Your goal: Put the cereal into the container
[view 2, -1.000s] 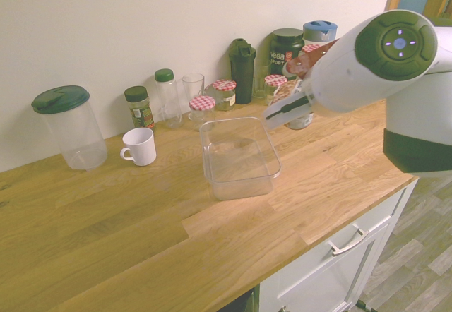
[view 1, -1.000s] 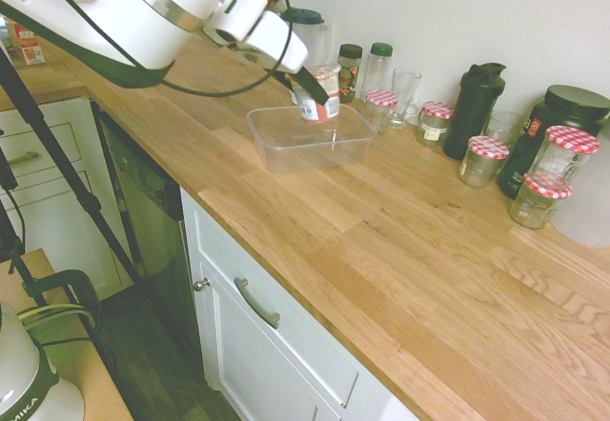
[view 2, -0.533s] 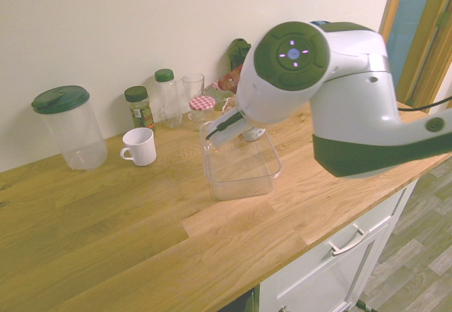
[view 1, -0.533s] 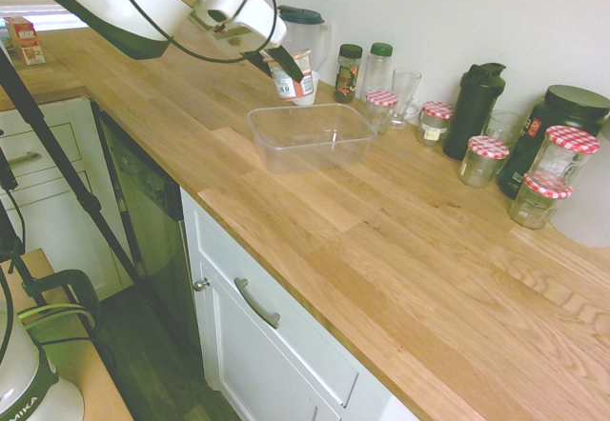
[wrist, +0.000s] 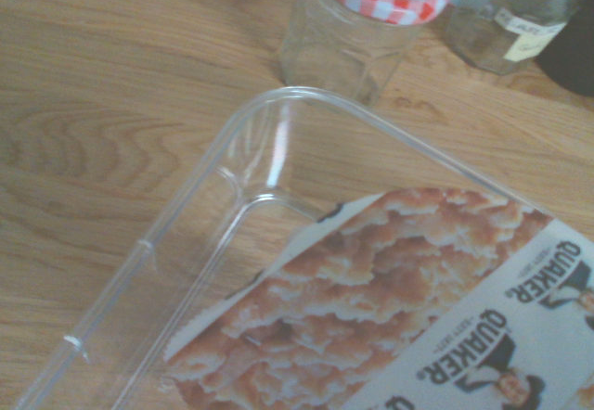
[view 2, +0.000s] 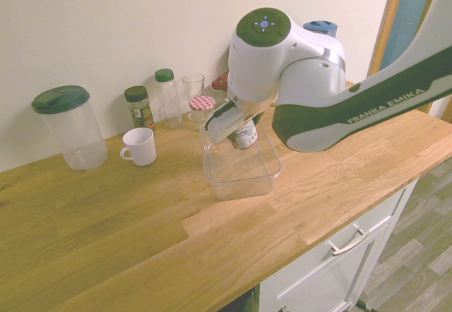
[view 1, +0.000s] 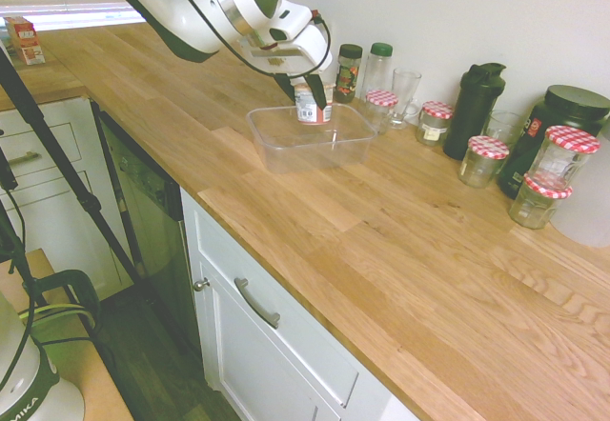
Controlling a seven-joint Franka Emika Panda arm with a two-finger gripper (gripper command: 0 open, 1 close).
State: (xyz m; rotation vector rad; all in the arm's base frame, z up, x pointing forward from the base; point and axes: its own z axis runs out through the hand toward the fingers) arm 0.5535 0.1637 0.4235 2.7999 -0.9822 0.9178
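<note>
The cereal is a small white and red cup, and my gripper is shut on it. It hangs upright over the far end of the container, a clear shallow tub on the wooden counter. From the other side the cereal is held up at the rim of the container under my gripper. The cup does not touch the tub's floor. In the wrist view the cereal's printed foil lid fills the lower right, inside the container's rounded corner.
Jars with red-checked lids, a black shaker, a drinking glass and spice jars line the wall behind the tub. A white mug and a green-lidded pitcher stand further along. The counter's front edge is close.
The arm has swung round. The cup has moved from behind the tub's far corner to over its far end and come lower. The grip has stayed shut.
</note>
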